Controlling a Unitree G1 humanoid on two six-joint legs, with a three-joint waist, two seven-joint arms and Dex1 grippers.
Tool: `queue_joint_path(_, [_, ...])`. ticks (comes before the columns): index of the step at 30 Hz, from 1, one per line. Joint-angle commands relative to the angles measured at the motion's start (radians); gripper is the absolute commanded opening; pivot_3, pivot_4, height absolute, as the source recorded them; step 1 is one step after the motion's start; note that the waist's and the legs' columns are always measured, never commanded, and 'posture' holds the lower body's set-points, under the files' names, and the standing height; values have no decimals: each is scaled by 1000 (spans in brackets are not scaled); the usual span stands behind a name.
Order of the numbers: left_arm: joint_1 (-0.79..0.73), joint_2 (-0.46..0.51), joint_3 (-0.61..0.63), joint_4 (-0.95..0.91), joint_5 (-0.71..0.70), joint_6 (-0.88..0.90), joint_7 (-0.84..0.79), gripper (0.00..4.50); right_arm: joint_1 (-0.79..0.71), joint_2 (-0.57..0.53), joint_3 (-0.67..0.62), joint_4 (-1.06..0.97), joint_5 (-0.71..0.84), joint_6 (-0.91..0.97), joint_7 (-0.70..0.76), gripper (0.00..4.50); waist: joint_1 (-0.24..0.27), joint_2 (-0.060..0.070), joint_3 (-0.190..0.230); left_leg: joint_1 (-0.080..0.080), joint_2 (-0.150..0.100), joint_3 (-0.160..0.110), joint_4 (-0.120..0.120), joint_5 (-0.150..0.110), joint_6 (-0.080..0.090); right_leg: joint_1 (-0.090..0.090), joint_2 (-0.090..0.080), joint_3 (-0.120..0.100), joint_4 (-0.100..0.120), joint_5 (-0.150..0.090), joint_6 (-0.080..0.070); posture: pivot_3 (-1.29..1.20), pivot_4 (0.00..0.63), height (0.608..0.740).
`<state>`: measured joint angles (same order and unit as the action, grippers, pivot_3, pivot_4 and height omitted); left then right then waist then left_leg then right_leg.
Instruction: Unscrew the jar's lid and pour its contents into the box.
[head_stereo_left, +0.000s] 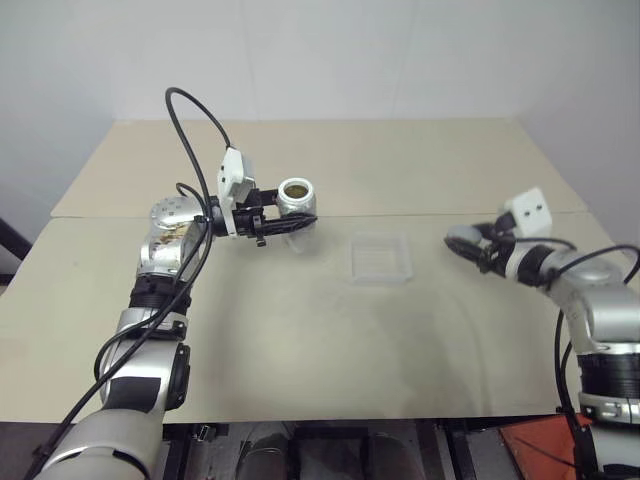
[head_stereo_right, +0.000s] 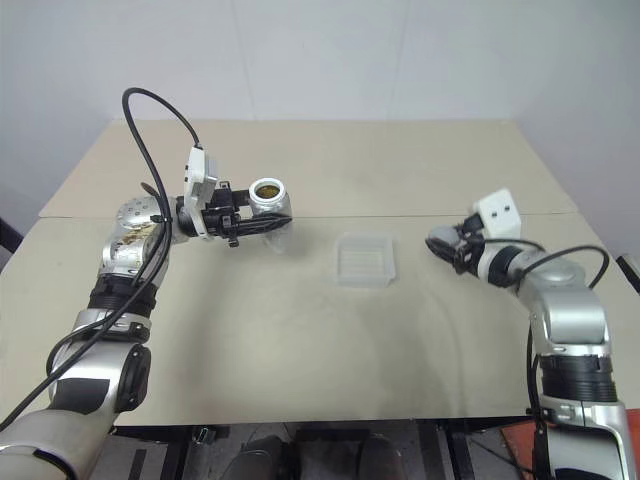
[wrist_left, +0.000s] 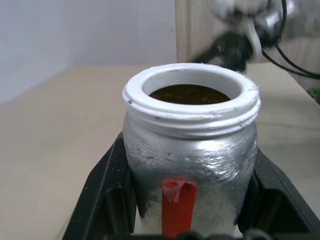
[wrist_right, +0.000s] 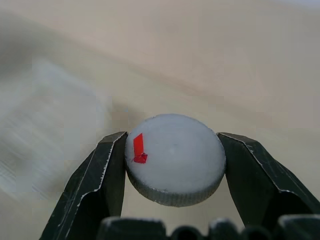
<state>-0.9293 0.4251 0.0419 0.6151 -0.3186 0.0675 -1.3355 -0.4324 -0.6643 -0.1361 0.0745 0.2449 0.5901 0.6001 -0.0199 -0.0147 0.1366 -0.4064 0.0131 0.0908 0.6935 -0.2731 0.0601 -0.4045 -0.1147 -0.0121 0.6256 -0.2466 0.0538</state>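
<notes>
The jar (wrist_left: 190, 170), silver-wrapped with a strip of red tape, stands upright and uncapped in the air over the left part of the table (head_stereo_left: 300, 340). The left gripper (head_stereo_left: 275, 225) pinches its body between 2 black fingers. Dark brown shows inside the white threaded mouth. The lid (wrist_right: 175, 159), marked with a bit of red tape, is clamped by its ribbed edge in the right gripper (head_stereo_left: 462, 243) above the table's right side. The clear box (head_stereo_left: 381, 257) sits on the table between both grippers, apart from each.
</notes>
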Motion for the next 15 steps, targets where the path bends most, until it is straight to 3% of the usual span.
queue_joint_path(1, [-18,-13,16,-18,-22,-13,19,2058,-16,54,12,51,-46,-86,-71,2765,-3,0,0,0,0,0,0,0,0,0,0,0,0,0,0,0,150,740])
queue_joint_path(5, [-3,-24,13,-44,-25,-2,27,2058,-49,123,7,147,-69,-127,-143,2765,0,0,0,0,0,0,0,1,-1,0,0,0,0,0,0,0,150,740])
queue_joint_path(7, [9,-29,8,-61,-23,1,31,2058,-48,128,26,157,-80,-119,-139,3478,3,0,0,0,0,0,0,1,-1,0,0,0,0,0,0,0,150,740])
queue_joint_path(11, [25,-31,-2,-81,-17,1,37,2058,-27,98,34,87,-67,-83,-93,4469,8,0,0,-1,0,0,0,1,-1,0,0,0,0,0,0,0,150,740])
queue_joint_path(15, [-10,-62,-3,-56,25,-44,144,2058,-24,25,-12,-71,3,3,-16,4469,10,0,0,-1,0,-1,0,0,-1,0,0,0,0,0,0,0,150,740])
